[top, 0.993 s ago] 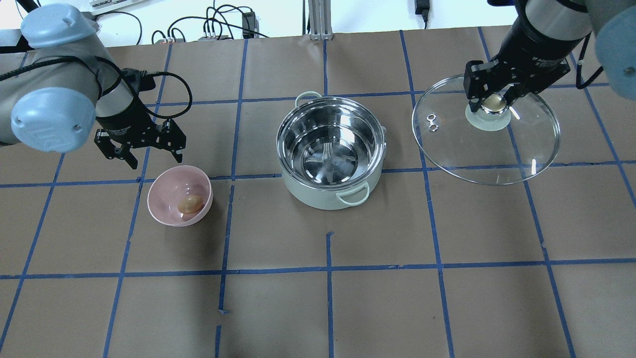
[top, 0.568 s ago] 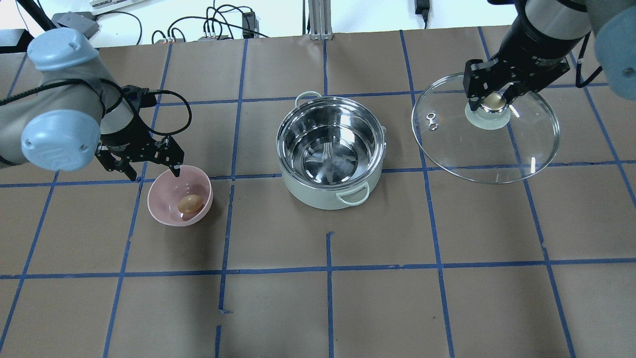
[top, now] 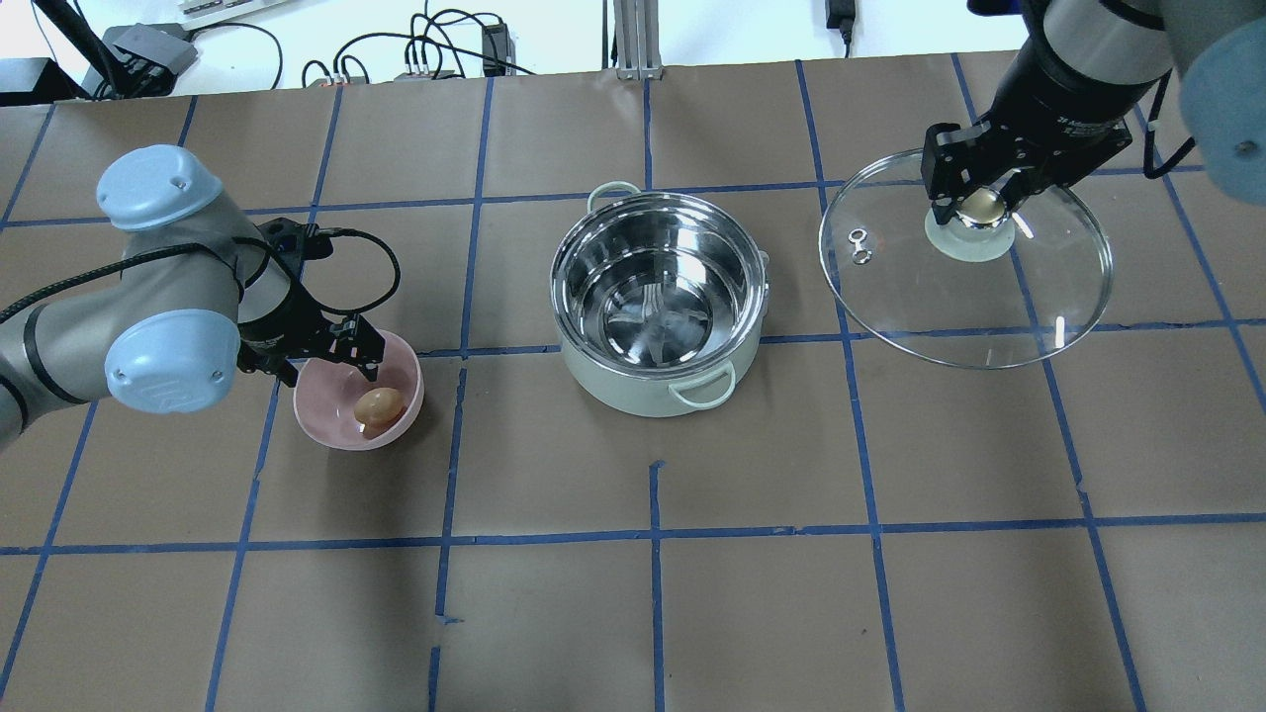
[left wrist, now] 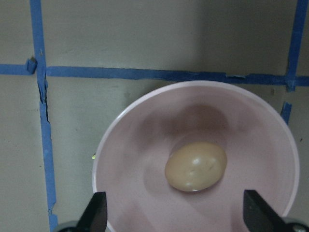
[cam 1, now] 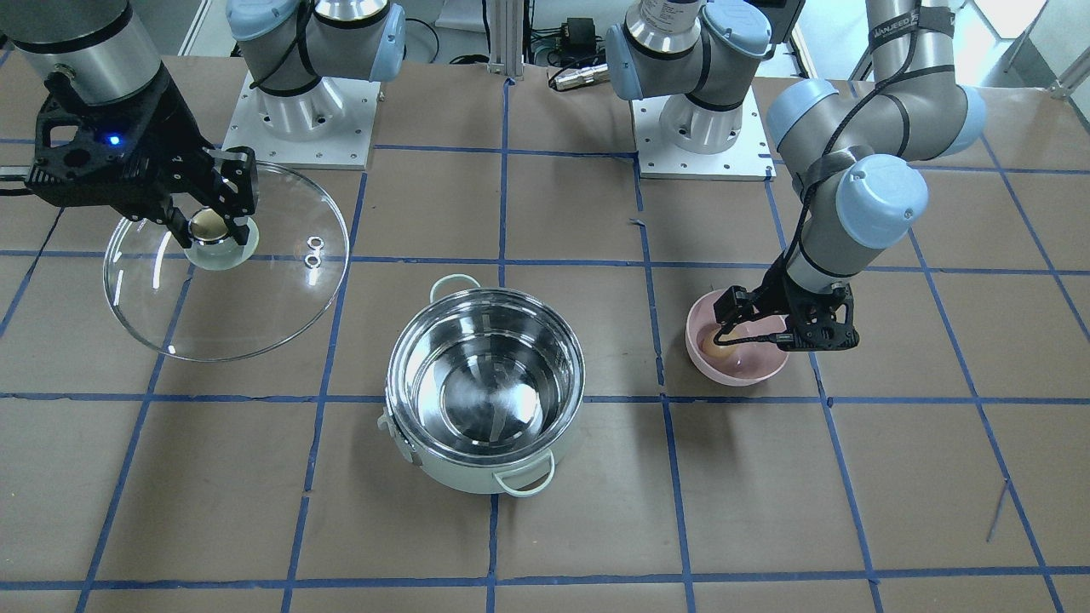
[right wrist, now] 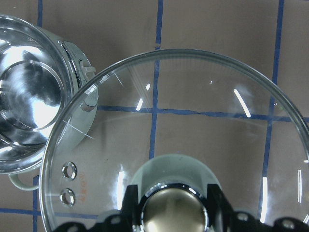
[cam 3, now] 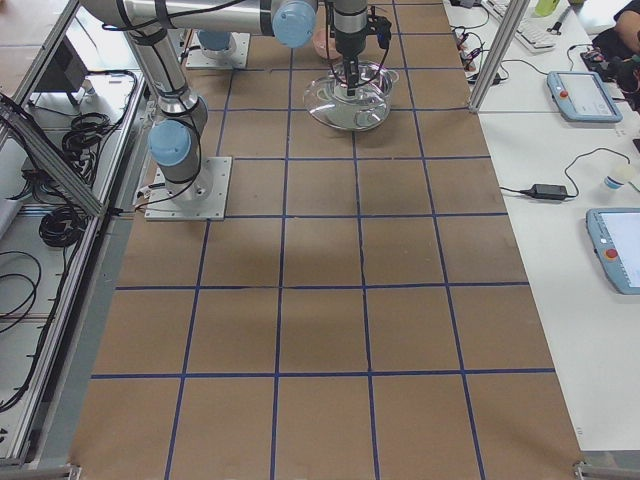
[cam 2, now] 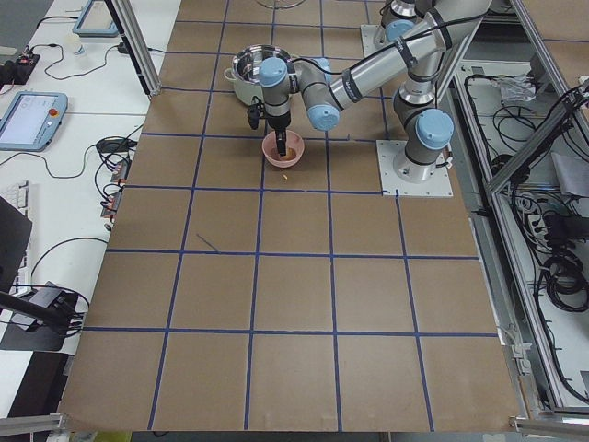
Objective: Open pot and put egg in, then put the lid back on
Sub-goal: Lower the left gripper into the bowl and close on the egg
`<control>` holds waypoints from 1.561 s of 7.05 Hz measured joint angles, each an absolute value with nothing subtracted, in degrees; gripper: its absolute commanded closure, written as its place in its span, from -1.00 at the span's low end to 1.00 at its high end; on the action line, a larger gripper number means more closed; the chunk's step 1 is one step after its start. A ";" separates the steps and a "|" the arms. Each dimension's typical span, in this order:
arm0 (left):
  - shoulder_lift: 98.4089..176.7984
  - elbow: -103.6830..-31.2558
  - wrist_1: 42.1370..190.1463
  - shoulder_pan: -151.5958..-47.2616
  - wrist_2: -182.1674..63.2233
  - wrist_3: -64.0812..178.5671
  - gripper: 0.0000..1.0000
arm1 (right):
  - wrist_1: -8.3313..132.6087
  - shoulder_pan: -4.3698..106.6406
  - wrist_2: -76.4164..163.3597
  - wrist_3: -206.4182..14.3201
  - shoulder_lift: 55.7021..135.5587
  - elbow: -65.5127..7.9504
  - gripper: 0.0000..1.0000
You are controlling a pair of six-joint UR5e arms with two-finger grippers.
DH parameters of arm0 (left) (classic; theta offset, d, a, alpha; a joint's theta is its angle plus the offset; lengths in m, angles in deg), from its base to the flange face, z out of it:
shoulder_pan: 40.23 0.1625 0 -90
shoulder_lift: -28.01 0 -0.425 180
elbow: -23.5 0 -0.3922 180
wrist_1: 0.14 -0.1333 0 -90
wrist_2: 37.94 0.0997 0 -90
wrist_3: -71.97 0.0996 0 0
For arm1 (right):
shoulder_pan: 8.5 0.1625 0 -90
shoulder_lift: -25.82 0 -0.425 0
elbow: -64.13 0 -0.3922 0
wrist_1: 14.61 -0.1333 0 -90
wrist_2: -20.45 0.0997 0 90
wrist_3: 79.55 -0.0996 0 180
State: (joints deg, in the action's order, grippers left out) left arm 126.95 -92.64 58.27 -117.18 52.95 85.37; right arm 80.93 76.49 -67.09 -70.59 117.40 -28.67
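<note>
The mint-green pot (top: 633, 396) stands open at the table's middle, its steel inside bare; it also shows in the front view (cam 1: 477, 472). The egg (top: 379, 403) lies in a pink bowl (top: 331, 433) left of the pot. My left gripper (top: 331, 366) is open and hangs low over the bowl's far part, just behind the egg. In the left wrist view the egg (left wrist: 196, 166) lies between and ahead of the spread fingertips (left wrist: 96, 212). My right gripper (top: 979, 203) is shut on the brassy knob of the glass lid (top: 969, 297), held above the table right of the pot.
Brown paper with blue tape lines covers the table (top: 653, 593). Cables and a power brick lie along the far edge (top: 445, 54). The two arm bases (cam 1: 298, 119) stand behind the pot in the front view.
My left arm has swung down and forward, bringing its open gripper from behind the bowl to low over it. The right gripper and lid have barely moved.
</note>
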 measured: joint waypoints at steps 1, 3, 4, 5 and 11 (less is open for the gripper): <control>127.05 -92.81 56.93 -117.18 52.99 90.31 -1.00 | 80.93 76.49 -67.09 -70.58 117.40 -28.68 0.55; 127.25 -94.85 55.86 -117.43 53.24 97.87 -1.00 | 80.93 76.49 -67.09 -70.52 117.40 -28.69 0.55; 127.23 -95.90 55.54 -117.55 53.19 101.73 -1.00 | 80.93 76.47 -67.09 -70.51 117.40 -28.68 0.55; 127.21 -96.64 55.27 -117.67 53.04 105.47 -0.99 | 80.93 76.45 -67.09 -70.50 117.40 -28.69 0.55; 127.80 -98.09 52.82 -118.15 52.85 112.74 -0.97 | 80.93 76.47 -67.09 -70.47 117.40 -28.69 0.55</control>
